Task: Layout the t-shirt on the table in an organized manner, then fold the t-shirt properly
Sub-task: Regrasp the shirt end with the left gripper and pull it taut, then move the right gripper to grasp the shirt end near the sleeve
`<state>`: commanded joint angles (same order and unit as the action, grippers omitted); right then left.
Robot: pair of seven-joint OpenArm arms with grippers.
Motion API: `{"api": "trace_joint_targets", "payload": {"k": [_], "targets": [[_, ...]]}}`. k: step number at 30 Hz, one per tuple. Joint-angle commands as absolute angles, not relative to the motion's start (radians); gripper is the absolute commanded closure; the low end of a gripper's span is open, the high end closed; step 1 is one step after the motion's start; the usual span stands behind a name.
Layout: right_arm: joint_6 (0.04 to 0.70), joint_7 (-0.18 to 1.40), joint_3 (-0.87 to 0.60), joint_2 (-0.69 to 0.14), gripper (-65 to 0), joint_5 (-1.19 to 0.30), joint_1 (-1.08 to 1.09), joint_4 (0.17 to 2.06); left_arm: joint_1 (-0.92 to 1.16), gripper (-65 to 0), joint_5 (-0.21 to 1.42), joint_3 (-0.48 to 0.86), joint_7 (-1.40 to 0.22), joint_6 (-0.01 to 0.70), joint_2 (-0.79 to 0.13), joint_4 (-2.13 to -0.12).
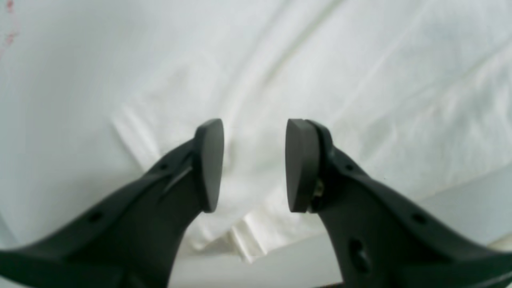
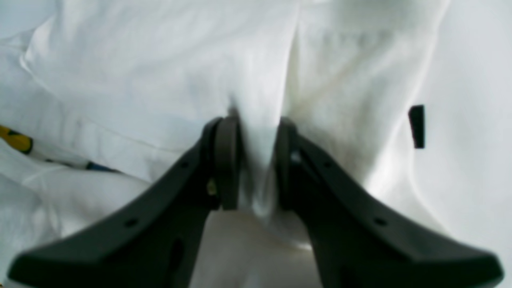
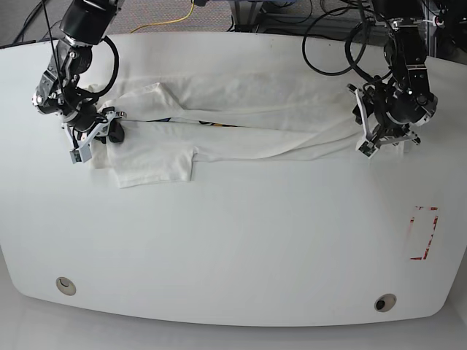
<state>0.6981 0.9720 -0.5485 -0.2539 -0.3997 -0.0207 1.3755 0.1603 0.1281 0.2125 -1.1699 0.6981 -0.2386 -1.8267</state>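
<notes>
Bunching t-shirt [image 2: 256,168] between right fingers [image 2: 227,160]

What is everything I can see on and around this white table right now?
t-shirt: one, white with a sliver of yellow and blue print showing, stretched in a long folded band across the far half of the table, one sleeve flat toward the near side.
table: one, white, curved edges, filling the base view.
round holes: two, near the front edge, one at each corner.
red rectangle mark: one, red outline, on the table's right side in the base view.
cables: several, black plus one yellow, behind the table.
left gripper: one, black, open above the shirt's edge.
right gripper: one, black, shut on a fold of the shirt.
</notes>
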Motion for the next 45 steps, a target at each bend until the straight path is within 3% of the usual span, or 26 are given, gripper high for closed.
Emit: {"api": "trace_joint_targets", "payload": {"k": [8, 11, 21, 30, 45], "targets": [[0.698, 1.003, -0.599, -0.249, -16.2, -0.403, -0.021, 1.494, 0.203, -23.9, 0.131, 0.213, -1.104, 0.698, -0.275, -1.796], [0.698, 1.055, -0.601, -0.249, -19.3, -0.403, -0.021, 1.57, 0.202, -23.9, 0.133, 0.213, -1.106, 0.698, -0.275, -1.797], [0.698, 1.17, -0.604, -0.248, -64.2, -0.397, 0.048, 1.764, 0.197, -23.9, 0.131, 0.206, -1.106, 0.698, -0.272, -1.797], [0.698, 1.162, -0.598, -0.277, -65.0, -0.369, 0.185, 1.583, 0.197, -23.9, 0.133, 0.206, -1.106, 0.698, -0.272, -1.797], [0.698, 0.964, -0.593, -0.32, -64.4, -0.226, 0.32, 1.161, 0.202, -23.9, 0.134, 0.208, -1.106, 0.698, -0.272, -1.801]]}}
